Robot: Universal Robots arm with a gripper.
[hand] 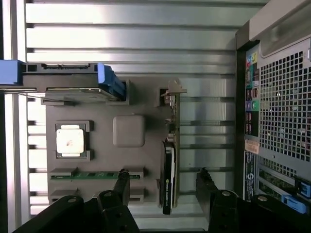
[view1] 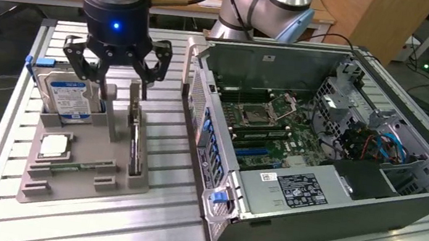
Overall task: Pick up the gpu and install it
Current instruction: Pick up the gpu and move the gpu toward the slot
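The gpu point(view1: 136, 141) is a thin dark card standing on edge in a slot of the grey holder point(view1: 104, 143), on the side nearest the computer case. In the wrist view the gpu point(hand: 169, 160) appears edge-on, its black fan housing towards my fingers. My gripper point(view1: 117, 83) hangs just above the holder, over the gpu, and is open. Seen from the wrist, my gripper point(hand: 163, 184) has one fingertip on each side of the card's end, without touching it.
The holder point(hand: 129, 131) also carries a silver hard drive point(view1: 68, 98) with blue rails, a square CPU chip point(view1: 53, 146) and a green memory stick point(hand: 92, 174). An open computer case point(view1: 319, 147) lies on the slatted aluminium table point(view1: 167, 164) at the exterior view's right.
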